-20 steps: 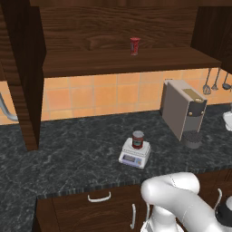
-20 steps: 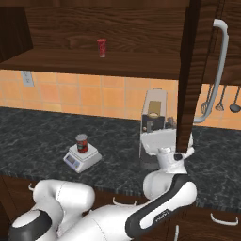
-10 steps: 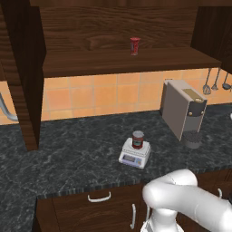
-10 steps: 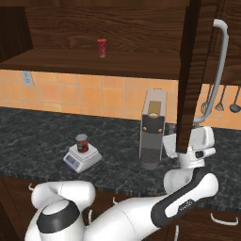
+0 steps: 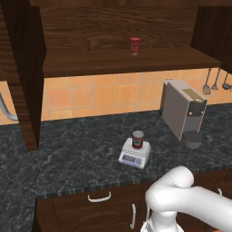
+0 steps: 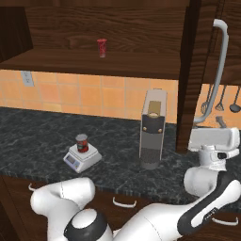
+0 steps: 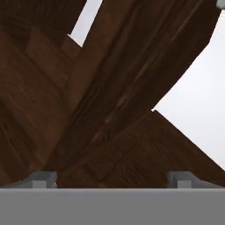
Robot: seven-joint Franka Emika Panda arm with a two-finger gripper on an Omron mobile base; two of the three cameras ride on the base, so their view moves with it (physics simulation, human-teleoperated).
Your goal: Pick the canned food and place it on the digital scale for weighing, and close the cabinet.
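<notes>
Reaching arm: the white arm bends up at the right side of the right base view, its hand just below the open right door's bar handle [image 6: 217, 70].
Pincer: the pincer [image 7: 112, 178] shows two tips set wide apart with nothing between them; dark wood of the cabinet lies close ahead of it.
Drawers: low wooden drawers [image 5: 99, 197] with curved handles sit under the desk edge.
Desk: dark speckled stone desk [image 5: 68, 158].
Digital scale: the digital scale [image 5: 134, 154] lies on the desk, left of the coffee machine [image 5: 183, 111].
Canned food: the canned food [image 5: 137, 139] stands upright on the scale's platform.
Cabinet: the cabinet [image 6: 122, 28] hangs above with both doors swung open.
Shelf item: a slim red cup [image 5: 134, 45] stands on the cabinet shelf.
Wall: orange tiles [image 5: 104, 95], with utensils [image 5: 215, 81] hanging at the right.
</notes>
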